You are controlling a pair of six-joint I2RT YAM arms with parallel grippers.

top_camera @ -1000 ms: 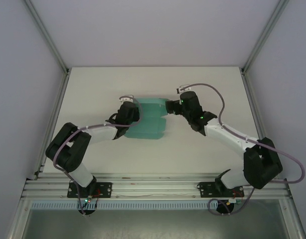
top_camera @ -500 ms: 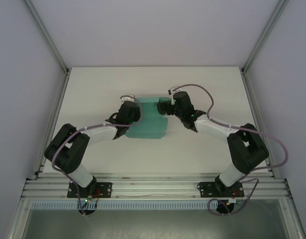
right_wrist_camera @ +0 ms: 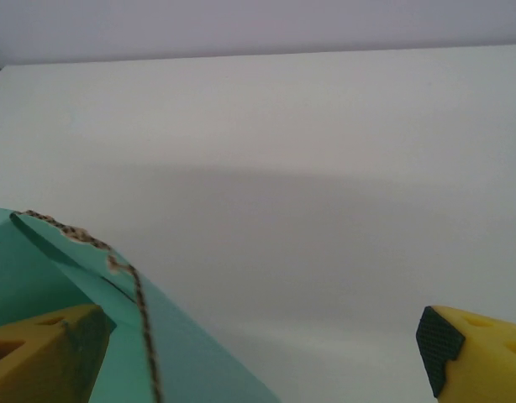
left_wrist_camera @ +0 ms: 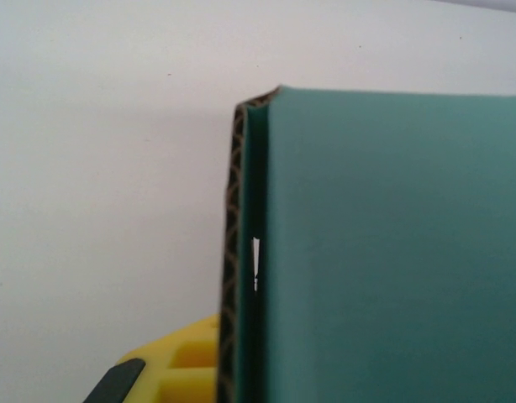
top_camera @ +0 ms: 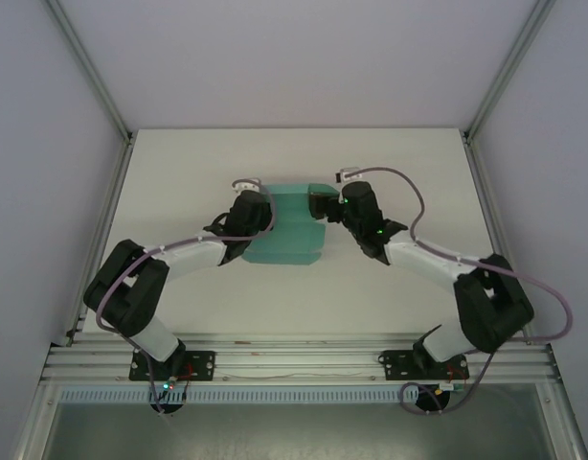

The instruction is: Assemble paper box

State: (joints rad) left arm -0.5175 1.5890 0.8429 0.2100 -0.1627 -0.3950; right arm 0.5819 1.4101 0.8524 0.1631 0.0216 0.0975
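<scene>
Paper box (top_camera: 292, 228) lies on the white worktop (top_camera: 399, 158) at about the middle, between the two arms. It is teal-green card, with part of it raised along its far side and a flat panel reaching toward the near edge.

From above, the left hand (top_camera: 264, 213) sits at the box's left edge. Its fingers are pressed together and pinch the card there. In the left wrist view a yellow finger (left_wrist_camera: 170, 371) with a black pad shows at the bottom, just beside the card's brown corrugated edge. The teal panel stands upright beside that finger.

The right hand (top_camera: 322, 205) is at the box's far right corner in the top view. Its fingers are spread wide and hold nothing. In the right wrist view one yellow finger (right_wrist_camera: 41, 357) is at lower left against a tilted teal flap with a frayed corrugated edge. The other finger (right_wrist_camera: 481, 357) is at lower right, well apart from the card, over bare worktop.
</scene>
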